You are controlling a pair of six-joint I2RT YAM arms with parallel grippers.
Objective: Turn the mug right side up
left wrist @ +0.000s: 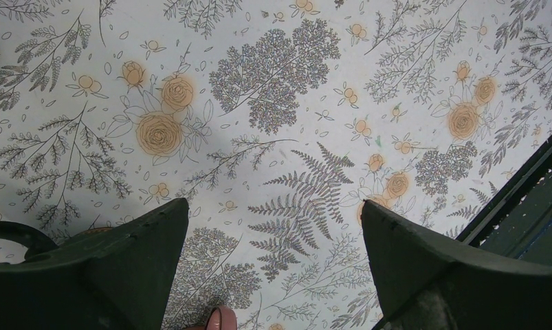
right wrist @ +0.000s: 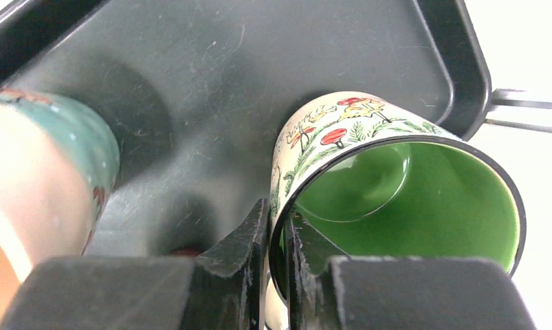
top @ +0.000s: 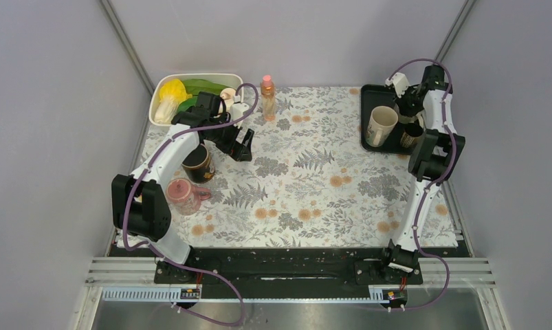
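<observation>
right claw [right wrist: 276, 251] pinches the mushroom mug [right wrist: 403, 199] by its rim, one finger inside. such hold probably helps shifting it in the tray.

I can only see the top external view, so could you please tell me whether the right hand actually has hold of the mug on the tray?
Observer: Yes. In the right wrist view the right hand is shut on the rim of the cream mushroom-patterned ceramic mug, clamping its wall from inside and outside.
Operator: Thank you. Which way does its opening face?
Observer: Towards the wrist camera. Its glossy green inside shows fully, with the black plastic tray behind it.
Operator: And the other arm, please?
Observer: The left hand is open over the floral tablecloth, gripping nothing.
</observation>
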